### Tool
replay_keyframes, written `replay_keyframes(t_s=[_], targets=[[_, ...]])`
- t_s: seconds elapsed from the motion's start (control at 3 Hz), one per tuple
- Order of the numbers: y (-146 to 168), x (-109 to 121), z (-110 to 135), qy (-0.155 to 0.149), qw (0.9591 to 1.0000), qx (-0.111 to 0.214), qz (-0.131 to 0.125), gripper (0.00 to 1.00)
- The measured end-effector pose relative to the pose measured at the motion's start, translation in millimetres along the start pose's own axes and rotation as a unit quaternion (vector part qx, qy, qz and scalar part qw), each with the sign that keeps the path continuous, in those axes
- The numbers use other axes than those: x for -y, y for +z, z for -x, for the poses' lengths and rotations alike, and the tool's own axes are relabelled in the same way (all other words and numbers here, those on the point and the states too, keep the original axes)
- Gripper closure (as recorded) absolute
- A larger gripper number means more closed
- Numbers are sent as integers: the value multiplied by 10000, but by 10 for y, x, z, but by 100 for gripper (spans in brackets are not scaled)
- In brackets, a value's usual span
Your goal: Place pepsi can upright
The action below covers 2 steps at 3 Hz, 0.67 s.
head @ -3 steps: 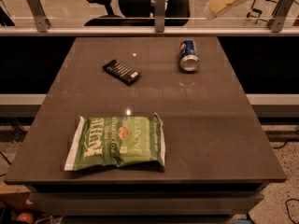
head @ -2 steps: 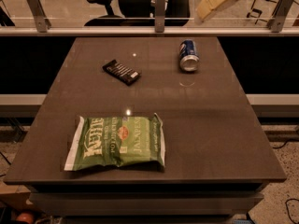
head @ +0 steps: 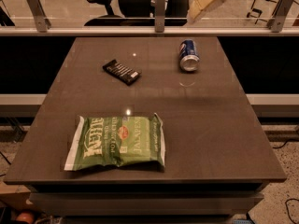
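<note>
high above sideways pepsi can, gripper

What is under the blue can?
Just the dark brown table, with the small blue aluminium can lying sideways on it. The spot it covers is hidden. The cream hand hangs high behind it.

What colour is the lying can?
The pepsi can is blue with a silver end, camera view; the gripper hangs behind it.

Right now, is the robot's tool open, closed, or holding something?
Tool: open; it hangs beyond the far edge of the table, apart from the pepsi can lying on its side.
</note>
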<state>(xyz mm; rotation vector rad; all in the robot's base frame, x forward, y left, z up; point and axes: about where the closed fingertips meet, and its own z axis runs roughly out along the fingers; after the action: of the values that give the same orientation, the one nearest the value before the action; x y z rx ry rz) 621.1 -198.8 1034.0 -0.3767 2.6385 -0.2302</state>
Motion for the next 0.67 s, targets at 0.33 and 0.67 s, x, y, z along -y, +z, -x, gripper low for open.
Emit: replay_keyframes(t_s=[0.33,0.67], targets=[[105,8,89,166,9997,-144,57,0],[311,-6,209,359,9987,-342,141,0]])
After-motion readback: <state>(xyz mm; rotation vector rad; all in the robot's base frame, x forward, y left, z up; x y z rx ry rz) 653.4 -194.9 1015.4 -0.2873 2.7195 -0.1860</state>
